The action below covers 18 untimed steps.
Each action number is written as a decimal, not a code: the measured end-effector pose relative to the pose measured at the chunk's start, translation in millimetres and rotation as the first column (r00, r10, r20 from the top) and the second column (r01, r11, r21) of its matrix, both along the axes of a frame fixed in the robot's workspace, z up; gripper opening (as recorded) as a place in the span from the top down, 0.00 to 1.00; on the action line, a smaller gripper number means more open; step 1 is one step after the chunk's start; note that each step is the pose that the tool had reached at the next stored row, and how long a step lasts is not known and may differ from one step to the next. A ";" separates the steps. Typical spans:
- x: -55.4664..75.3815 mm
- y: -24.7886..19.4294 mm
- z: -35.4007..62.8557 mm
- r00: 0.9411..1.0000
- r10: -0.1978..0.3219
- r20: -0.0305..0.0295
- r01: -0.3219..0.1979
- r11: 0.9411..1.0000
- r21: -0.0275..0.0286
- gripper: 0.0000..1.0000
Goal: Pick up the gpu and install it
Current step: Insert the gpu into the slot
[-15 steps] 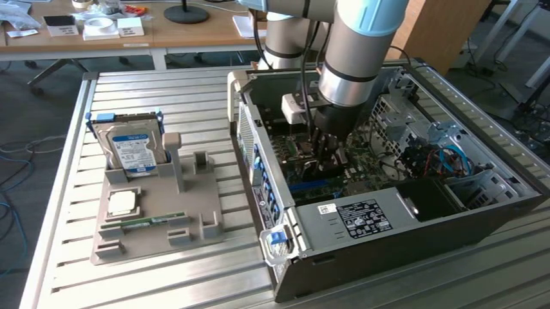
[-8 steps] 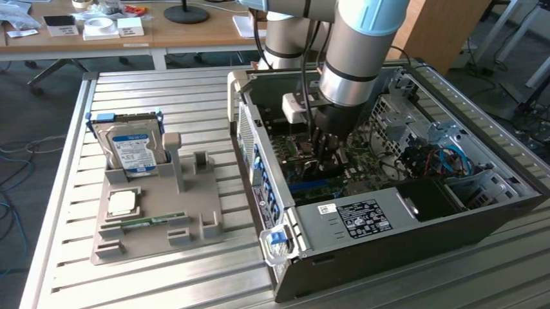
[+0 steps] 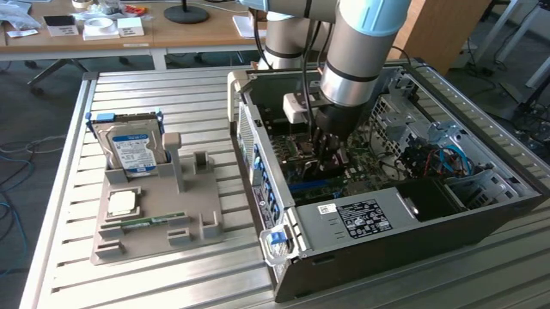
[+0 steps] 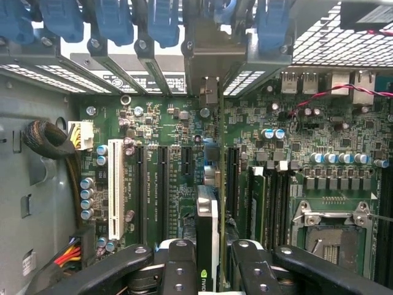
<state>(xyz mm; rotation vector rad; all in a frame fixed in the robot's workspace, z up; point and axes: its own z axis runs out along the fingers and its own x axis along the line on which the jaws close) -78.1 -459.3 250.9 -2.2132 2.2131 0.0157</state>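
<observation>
Okay, I've got the claw [image 4: 209,261] clamped on the gpu [image 4: 207,212], held edge-on between its fingers, inside the open computer case [image 3: 378,261] over the motherboard [image 4: 178,132]. Its long axis runs parallel to the black expansion slots [image 4: 163,190], straight ahead of the claw. Whether it's seated, I can't tell.

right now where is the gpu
In the wrist view the gpu stands edge-on between the fingers, over the motherboard slots inside the computer case on the exterior view's right.

A slatted metal bench [image 3: 172,283] stands on a grey floor [image 3: 35,109], with a cluttered wooden desk [image 3: 198,35] behind it.
</observation>
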 end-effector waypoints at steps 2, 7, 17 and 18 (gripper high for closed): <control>0.0 -0.1 -1.3 1.000 0.000 0.000 0.000 1.000 0.000 0.73; 0.0 -0.1 -4.5 1.000 0.000 0.000 0.000 1.000 0.000 0.73; -1.1 0.0 -4.7 1.000 0.000 0.000 0.000 1.000 0.000 0.73; -1.1 -0.1 -4.7 1.000 0.000 0.000 0.000 1.000 0.000 0.73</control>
